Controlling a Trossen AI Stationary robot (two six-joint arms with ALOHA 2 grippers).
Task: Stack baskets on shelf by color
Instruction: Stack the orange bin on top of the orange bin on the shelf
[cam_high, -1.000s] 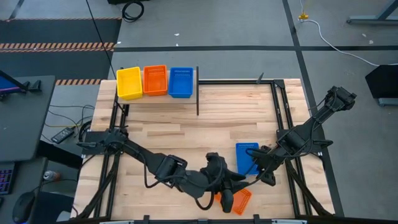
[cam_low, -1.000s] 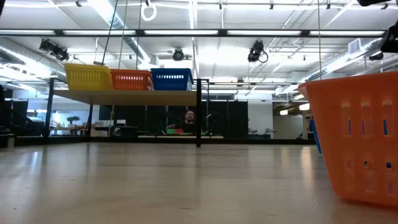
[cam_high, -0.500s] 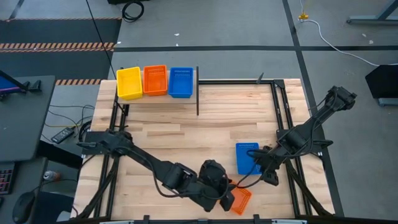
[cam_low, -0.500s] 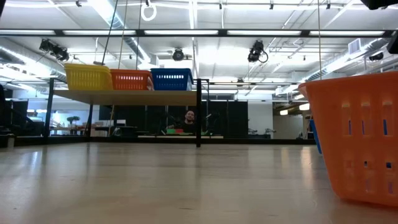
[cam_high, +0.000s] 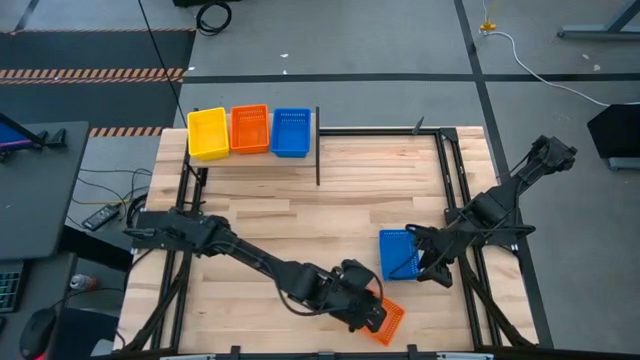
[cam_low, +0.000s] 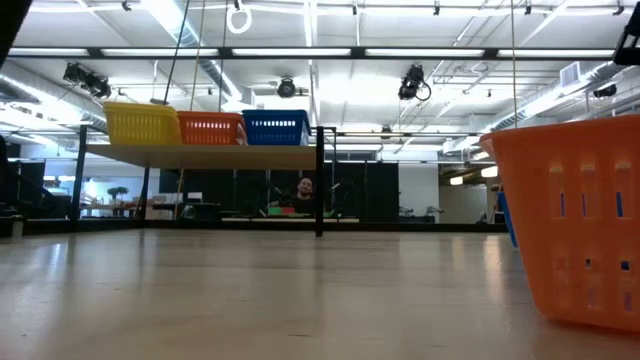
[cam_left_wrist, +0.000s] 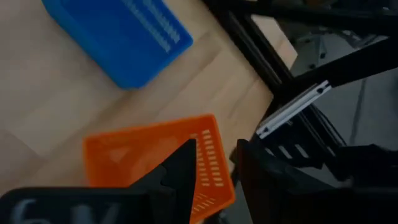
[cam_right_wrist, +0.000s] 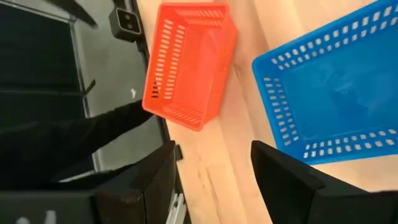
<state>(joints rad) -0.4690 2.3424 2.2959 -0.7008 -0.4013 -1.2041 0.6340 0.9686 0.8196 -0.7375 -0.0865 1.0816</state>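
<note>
An orange basket (cam_high: 392, 322) (cam_low: 570, 220) sits on its base near the table's near edge, right of centre. My left gripper (cam_high: 374, 316) (cam_left_wrist: 214, 174) is open just above it. One finger is over the basket's inside and the other outside its end wall (cam_left_wrist: 211, 155). A blue basket (cam_high: 398, 253) (cam_right_wrist: 336, 93) sits flat on the table just beyond. My right gripper (cam_high: 437, 272) (cam_right_wrist: 214, 180) hangs open to the blue basket's right, over bare wood. At the far left, the shelf (cam_low: 200, 155) carries a yellow basket (cam_high: 207, 132), an orange basket (cam_high: 250, 128) and a blue basket (cam_high: 291, 131) side by side.
Black frame rails (cam_high: 452, 190) run along the table's left and right edges, and a black post (cam_high: 318, 150) stands at the shelf's right end. Bare wooden tabletop (cam_high: 300, 210) lies between the shelf and the two loose baskets. A person (cam_low: 303, 190) shows far behind the table.
My left gripper has come almost straight down, tipping downward, until its fingers stand over the orange basket's end wall. My right gripper has drawn back a little from the near edge and risen slightly. Neither loose basket has moved.
</note>
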